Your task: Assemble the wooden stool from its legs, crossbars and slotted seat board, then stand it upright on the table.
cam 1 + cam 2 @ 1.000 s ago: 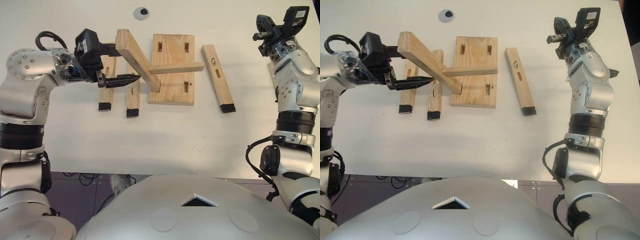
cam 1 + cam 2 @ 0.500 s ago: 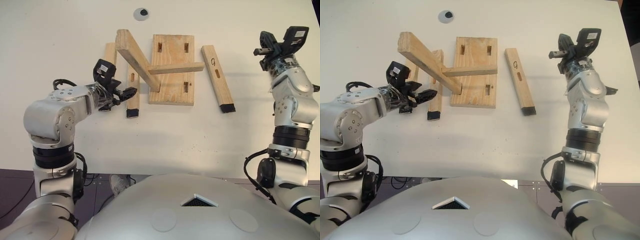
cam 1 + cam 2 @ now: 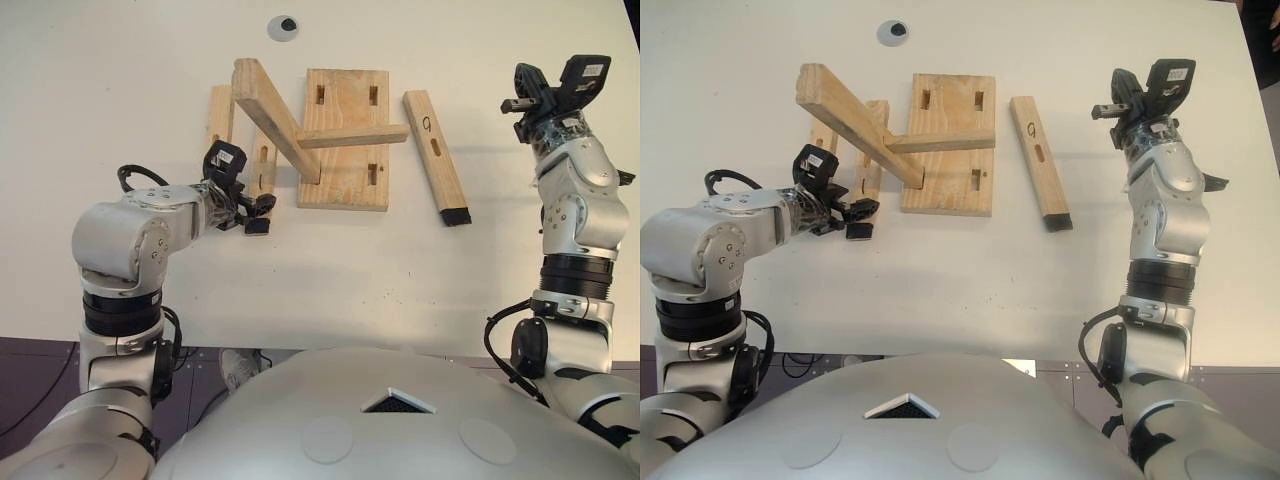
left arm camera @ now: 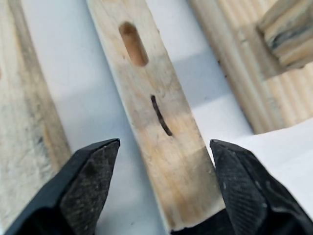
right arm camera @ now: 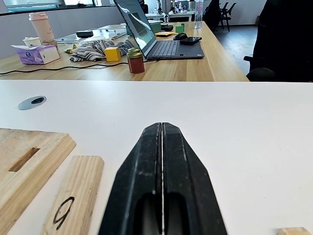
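Left gripper [image 4: 164,143] drops, jaws wide, astride the flat leg [image 3: 264,168] at 9 o'clock of the seat board [image 3: 345,150], seemingly readying its pickup.

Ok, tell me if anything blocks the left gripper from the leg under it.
Nothing visible does. The left gripper is open, its fingers either side of the slotted leg at its near end, flat on the table; only the leg itself lies between them.
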Available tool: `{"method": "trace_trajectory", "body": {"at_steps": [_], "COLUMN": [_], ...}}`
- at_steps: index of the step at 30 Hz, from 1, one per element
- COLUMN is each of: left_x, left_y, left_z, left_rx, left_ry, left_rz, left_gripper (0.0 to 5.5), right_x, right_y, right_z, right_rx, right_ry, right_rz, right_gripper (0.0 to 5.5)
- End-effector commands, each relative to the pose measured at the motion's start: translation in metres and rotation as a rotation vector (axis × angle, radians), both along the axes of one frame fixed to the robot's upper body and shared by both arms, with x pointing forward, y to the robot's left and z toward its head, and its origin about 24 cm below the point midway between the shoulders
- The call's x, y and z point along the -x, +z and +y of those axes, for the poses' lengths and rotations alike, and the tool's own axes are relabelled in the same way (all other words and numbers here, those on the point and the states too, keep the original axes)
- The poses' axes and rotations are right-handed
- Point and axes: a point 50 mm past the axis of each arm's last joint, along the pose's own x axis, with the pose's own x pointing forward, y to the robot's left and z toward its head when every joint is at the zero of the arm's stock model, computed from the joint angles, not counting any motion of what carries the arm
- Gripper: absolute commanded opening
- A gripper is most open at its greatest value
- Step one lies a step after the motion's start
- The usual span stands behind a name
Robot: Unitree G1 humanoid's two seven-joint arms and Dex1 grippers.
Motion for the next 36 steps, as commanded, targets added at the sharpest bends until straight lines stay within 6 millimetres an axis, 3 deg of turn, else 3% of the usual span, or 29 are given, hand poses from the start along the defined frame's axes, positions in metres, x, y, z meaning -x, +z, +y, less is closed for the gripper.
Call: {"method": "trace_trajectory", "body": {"at_steps": [1,5,7,11,13,16,18,21,24,32,36], "left_x": [0.008,0.008,-0.002,-0.048,-0.07,-0.091,-0.095,-0.083,-0.07,-0.058,-0.053], "left_y": [-0.013,-0.018,-0.011,0.048,0.088,0.147,0.188,0.221,0.221,0.194,0.188], "left_z": [0.017,0.019,0.016,0.013,0.016,0.014,0.001,-0.019,-0.035,-0.051,-0.056], "left_rx": [-0.086,-0.044,0.006,0.173,0.264,0.358,0.475,0.585,0.647,0.7,0.706], "left_ry": [0.038,0.071,0.097,0.081,0.065,-0.101,-0.289,-0.553,-0.735,-0.81,-0.836], "left_rz": [0.079,0.086,0.01,-0.408,-0.61,-0.831,-0.907,-0.91,-0.848,-0.759,-0.734], "left_gripper": [2.87,2.4,2.15,2.0,2.0,2.0,2.0,1.99,1.99,1.99,1.99], "right_x": [-0.001,-0.003,-0.005,-0.02,-0.035,-0.054,-0.05,-0.032,-0.017,-0.014,-0.015], "right_y": [-0.002,0.001,0.004,0.023,0.047,0.108,0.17,0.222,0.234,0.222,0.223], "right_z": [0.004,0.002,0.001,0.002,0.003,0.016,0.034,0.048,0.056,0.056,0.056], "right_rx": [-0.005,0.003,0.008,-0.066,-0.199,-0.486,-0.624,-0.704,-0.73,-0.764,-0.814], "right_ry": [-0.003,-0.006,-0.005,0.039,0.11,0.413,0.734,1.083,1.281,1.338,1.375], "right_rz": [-0.006,-0.01,-0.016,-0.054,-0.082,-0.157,-0.259,-0.342,-0.344,-0.31,-0.282], "right_gripper": [0.0,0.0,0.0,0.0,0.28,0.88,1.15,1.71,2.26,3.65,3.88]}}
